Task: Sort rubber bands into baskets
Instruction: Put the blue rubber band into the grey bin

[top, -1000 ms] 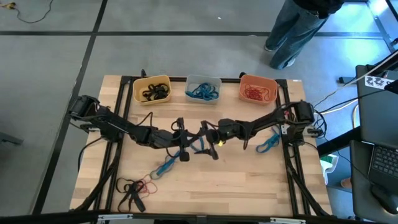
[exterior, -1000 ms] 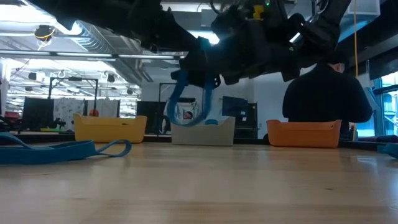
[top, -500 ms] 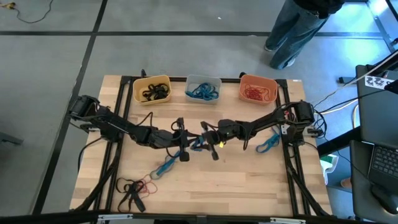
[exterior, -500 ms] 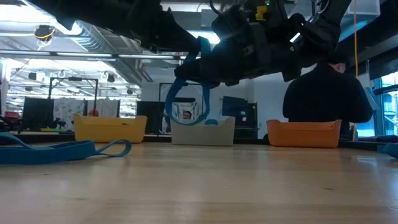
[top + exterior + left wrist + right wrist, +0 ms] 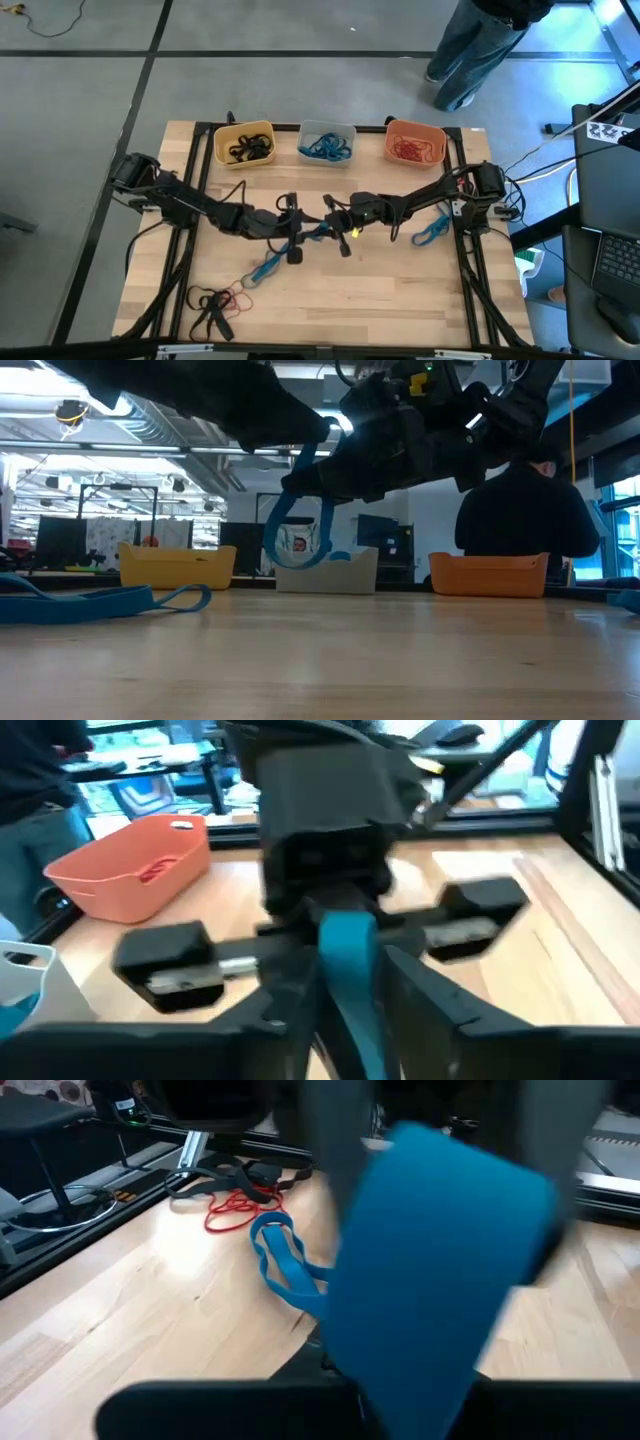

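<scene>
Overhead, three baskets line the 12 o'clock edge of the surface point(image 5: 400, 290): a yellow basket point(image 5: 244, 144) with black bands, a pale grey basket point(image 5: 326, 142) with blue ones, and an orange basket point(image 5: 414, 142) with red ones. Loose bands on the wood form three groups: a blue band point(image 5: 262, 269) toward 7 o'clock, a red and black tangle point(image 5: 214, 301) near the 7 o'clock corner, and a blue bundle point(image 5: 432, 231) at 3 o'clock.

Both grippers meet at the centre, and one more blue rubber band point(image 5: 298, 525) hangs in the air between them. The right gripper point(image 5: 338, 226) has its fingers clamped on that band; its wrist view fills with the blue strip point(image 5: 430, 1270). The left gripper point(image 5: 293, 232) has its fingers apart on either side of the strip point(image 5: 350, 970).

Only the low view shows the loop dangling clear of the wood; it and the left wrist view show a person in dark clothing point(image 5: 525, 515) behind the orange tub. The high view shows a person's legs point(image 5: 470, 50) on the floor at 1 o'clock.
</scene>
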